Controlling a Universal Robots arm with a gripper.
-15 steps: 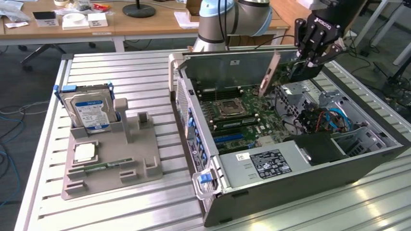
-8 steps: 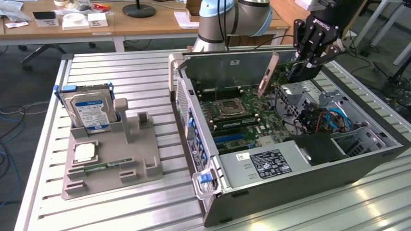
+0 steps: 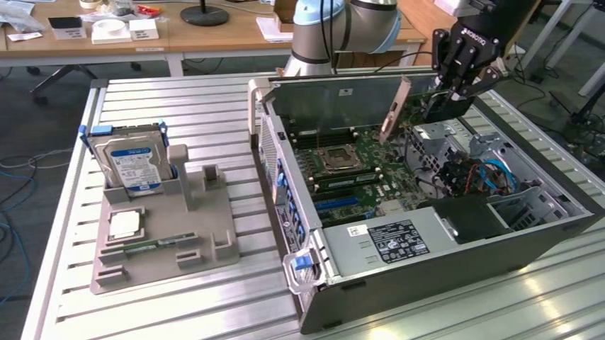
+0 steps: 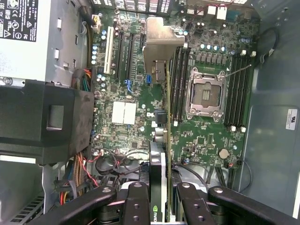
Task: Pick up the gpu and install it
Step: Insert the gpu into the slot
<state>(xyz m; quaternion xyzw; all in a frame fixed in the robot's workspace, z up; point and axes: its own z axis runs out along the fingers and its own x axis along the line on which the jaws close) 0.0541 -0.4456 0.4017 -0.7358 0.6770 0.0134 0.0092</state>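
Note:
My gripper (image 3: pixel 440 105) hangs over the far right part of the open computer case (image 3: pixel 426 276) and is shut on the gpu (image 3: pixel 394 113). The thin card shows its black side and slopes down toward the motherboard (image 3: pixel 350 173) without touching it. In the wrist view the gpu (image 4: pixel 165 140) is edge-on between my fingers (image 4: pixel 136 199), its silver bracket (image 4: pixel 161 42) at the far end. It hovers above the motherboard (image 4: pixel 126 112), between the long black expansion slots (image 4: pixel 125 49) and the memory slots (image 4: pixel 178 79).
A blue-labelled hard drive (image 3: pixel 132 164) stands in a grey holder (image 3: pixel 170 241) at the exterior view's left, with a green memory stick (image 3: pixel 151 245) lying on it. Inside the case are the CPU socket (image 3: pixel 336 157), the power supply (image 3: pixel 402 239) and coloured cables (image 3: pixel 484 177).

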